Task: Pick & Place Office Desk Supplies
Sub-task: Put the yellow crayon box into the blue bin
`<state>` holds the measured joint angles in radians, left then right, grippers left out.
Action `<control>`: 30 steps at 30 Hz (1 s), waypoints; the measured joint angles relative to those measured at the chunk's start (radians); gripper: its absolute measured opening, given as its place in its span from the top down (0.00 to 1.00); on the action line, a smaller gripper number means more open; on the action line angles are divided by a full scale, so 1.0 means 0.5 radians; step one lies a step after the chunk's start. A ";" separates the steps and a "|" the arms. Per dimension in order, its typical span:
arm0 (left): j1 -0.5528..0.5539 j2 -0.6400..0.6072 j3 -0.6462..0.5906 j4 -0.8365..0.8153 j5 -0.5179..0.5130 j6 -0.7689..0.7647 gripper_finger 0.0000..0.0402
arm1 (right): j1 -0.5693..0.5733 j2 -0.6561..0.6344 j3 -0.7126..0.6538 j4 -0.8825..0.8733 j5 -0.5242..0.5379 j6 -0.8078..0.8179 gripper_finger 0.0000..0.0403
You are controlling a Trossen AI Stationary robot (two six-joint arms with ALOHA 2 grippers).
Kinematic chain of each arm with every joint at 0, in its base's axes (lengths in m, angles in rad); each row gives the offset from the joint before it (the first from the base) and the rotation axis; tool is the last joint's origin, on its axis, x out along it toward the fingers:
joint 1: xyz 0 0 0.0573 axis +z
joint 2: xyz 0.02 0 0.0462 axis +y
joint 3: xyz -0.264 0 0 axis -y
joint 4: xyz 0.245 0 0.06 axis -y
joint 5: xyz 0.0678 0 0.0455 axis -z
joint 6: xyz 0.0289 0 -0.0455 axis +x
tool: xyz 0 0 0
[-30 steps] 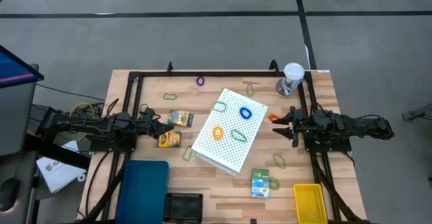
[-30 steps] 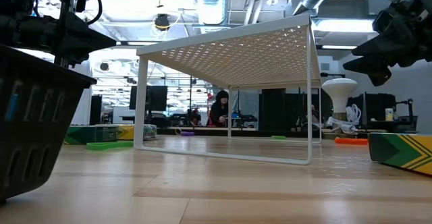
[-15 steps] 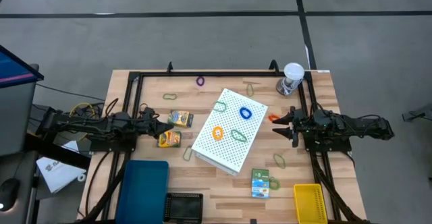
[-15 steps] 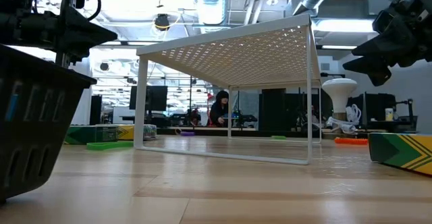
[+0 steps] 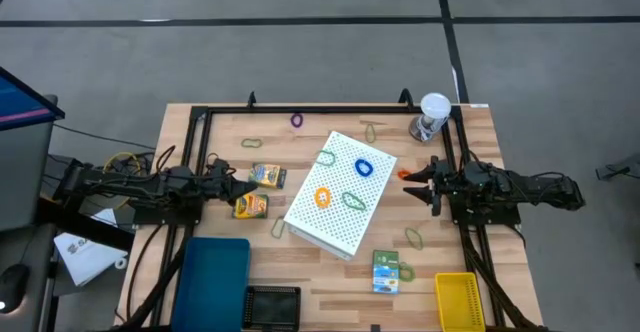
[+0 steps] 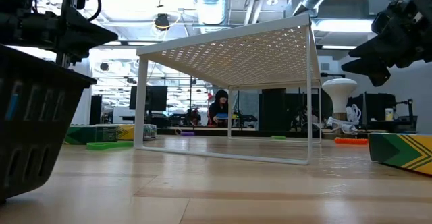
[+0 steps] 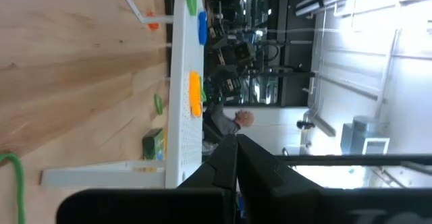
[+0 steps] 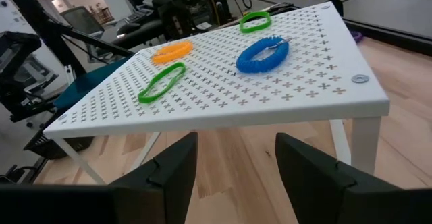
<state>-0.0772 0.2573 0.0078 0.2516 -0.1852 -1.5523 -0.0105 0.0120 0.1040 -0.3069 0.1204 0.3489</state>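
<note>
Two yellow-orange crayon boxes (image 5: 267, 176) (image 5: 250, 206) lie flat left of the white perforated box (image 5: 340, 193). My left gripper (image 5: 240, 185) hovers shut between them, touching neither. A green card box (image 5: 386, 271) lies near the table's near edge. Blue (image 8: 263, 54), orange (image 8: 170, 51) and green (image 8: 162, 82) rubber bands rest on the white box's top. More loops lie on the table: purple (image 5: 297, 120), olive (image 5: 414, 237) and orange (image 5: 404, 175). My right gripper (image 5: 410, 185) hangs open just right of the white box, beside the orange loop, holding nothing.
A clear cup with a white lid (image 5: 432, 117) stands at the far right corner. A yellow basket (image 5: 459, 300), a black basket (image 5: 272, 307) and a blue bin (image 5: 215, 282) sit along the near edge. A black frame (image 5: 330, 108) borders the table.
</note>
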 joint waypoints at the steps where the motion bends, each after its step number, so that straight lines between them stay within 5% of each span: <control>1: 0.000 0.000 0.000 0.000 -0.002 0.000 1.00 | 0.000 0.000 0.000 0.000 0.001 0.001 0.51; 7: -0.001 0.000 0.000 0.036 -0.047 -0.001 1.00 | 0.001 0.000 0.000 0.224 0.085 0.116 0.51; 15: 0.000 0.000 0.000 0.479 -0.117 -0.001 1.00 | 0.002 0.000 0.000 0.980 0.208 0.909 0.51; 22: 0.000 -0.001 -0.001 1.175 -0.108 -0.001 1.00 | 0.007 0.002 0.001 1.500 0.241 0.786 0.51; 30: 0.000 -0.001 0.000 1.553 -0.108 0.009 1.00 | 0.005 0.002 0.001 1.647 0.260 0.786 0.51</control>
<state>-0.0772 0.2570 0.0076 1.0280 -0.2391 -1.5478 -0.0078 0.0128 0.1043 0.5167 0.2502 0.7420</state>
